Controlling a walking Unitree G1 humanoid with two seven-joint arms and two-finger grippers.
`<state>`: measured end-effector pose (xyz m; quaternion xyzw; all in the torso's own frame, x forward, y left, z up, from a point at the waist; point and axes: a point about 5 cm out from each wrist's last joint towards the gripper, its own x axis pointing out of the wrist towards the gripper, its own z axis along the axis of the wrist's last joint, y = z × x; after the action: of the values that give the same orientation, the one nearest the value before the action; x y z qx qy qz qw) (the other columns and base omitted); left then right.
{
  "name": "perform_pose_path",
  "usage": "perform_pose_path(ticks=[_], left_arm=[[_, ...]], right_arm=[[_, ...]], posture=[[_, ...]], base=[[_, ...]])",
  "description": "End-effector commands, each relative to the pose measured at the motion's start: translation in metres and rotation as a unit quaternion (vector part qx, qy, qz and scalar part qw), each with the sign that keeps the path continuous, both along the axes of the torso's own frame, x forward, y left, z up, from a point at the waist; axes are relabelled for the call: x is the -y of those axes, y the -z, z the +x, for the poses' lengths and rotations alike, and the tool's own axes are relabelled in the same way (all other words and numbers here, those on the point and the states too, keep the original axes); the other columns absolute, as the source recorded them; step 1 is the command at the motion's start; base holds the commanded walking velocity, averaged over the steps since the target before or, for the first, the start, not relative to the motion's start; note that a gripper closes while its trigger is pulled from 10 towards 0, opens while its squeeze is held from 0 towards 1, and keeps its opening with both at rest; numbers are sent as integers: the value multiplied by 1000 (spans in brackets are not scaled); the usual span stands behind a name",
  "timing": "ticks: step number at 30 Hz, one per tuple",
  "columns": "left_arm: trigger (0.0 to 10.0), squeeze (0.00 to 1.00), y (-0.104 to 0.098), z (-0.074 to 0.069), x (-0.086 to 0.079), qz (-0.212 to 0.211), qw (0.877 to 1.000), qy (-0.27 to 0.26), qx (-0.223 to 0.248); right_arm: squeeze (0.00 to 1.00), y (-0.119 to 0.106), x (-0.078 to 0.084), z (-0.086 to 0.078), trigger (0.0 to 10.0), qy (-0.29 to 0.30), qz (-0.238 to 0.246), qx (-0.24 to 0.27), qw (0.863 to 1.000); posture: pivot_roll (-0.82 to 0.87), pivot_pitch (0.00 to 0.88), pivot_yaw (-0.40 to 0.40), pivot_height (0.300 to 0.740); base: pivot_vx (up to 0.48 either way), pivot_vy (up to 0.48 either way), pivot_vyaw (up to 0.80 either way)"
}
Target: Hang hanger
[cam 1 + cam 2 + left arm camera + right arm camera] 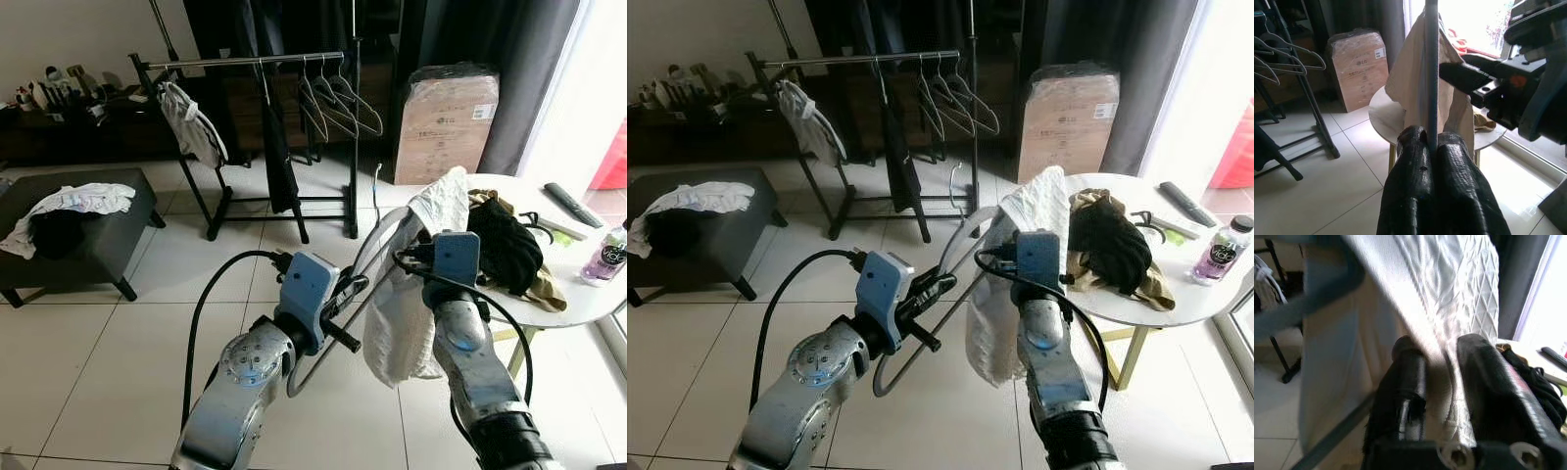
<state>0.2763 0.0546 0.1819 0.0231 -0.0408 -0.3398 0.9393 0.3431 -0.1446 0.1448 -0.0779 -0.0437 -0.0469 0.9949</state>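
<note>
Hanger [338, 323] end under white garment [411, 294] (hook in view)

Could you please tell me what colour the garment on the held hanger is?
White garment, seen best in the left eye view.

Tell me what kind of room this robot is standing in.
Probably a living room or bedroom in a home, used for sorting laundry: a clothes rack with hangers, a dark ottoman piled with clothes, and a round table holding garments and a remote.

a grey wire hanger [338, 323] is held tilted in mid-air above the tiled floor, its thin bar pinched in the left pincer [1431, 147]. a white quilted garment [411, 284] drapes over its upper end, nipped by the right pincer [1442, 367].
</note>
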Motion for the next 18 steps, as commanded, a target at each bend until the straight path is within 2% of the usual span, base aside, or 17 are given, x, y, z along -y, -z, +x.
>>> perform_pose_path(ticks=[1,9,11,14,17,18], left_arm=[[10000,0,-15,-2,-1,-14,999,-1,35],[10000,0,-14,0,-3,-10,999,-10,32],[10000,0,-13,1,-2,-10,999,-13,31],[10000,0,-13,1,-2,-10,999,-14,30],[10000,0,-13,1,-2,-10,999,-14,30],[10000,0,-13,1,-2,-9,999,-14,30]], right_arm=[[0,-3,-5,-3,0,-17,-3,9,1000],[0,-15,-16,-11,0,-81,-2,36,996],[0,-20,-20,-16,0,-114,-17,41,992],[0,-17,-18,-17,0,-117,-39,29,992],[0,-16,-18,-17,0,-116,-41,27,992],[0,-14,-17,-17,10000,-112,-43,20,993]], posture=[[-47,80,53,740],[-52,88,52,740],[-58,93,50,740],[-58,93,50,740],[-58,93,50,740],[-56,96,49,740]], base=[[0,0,0],[0,0,0],[0,0,0],[0,0,0],[0,0,0],[0,0,0]])
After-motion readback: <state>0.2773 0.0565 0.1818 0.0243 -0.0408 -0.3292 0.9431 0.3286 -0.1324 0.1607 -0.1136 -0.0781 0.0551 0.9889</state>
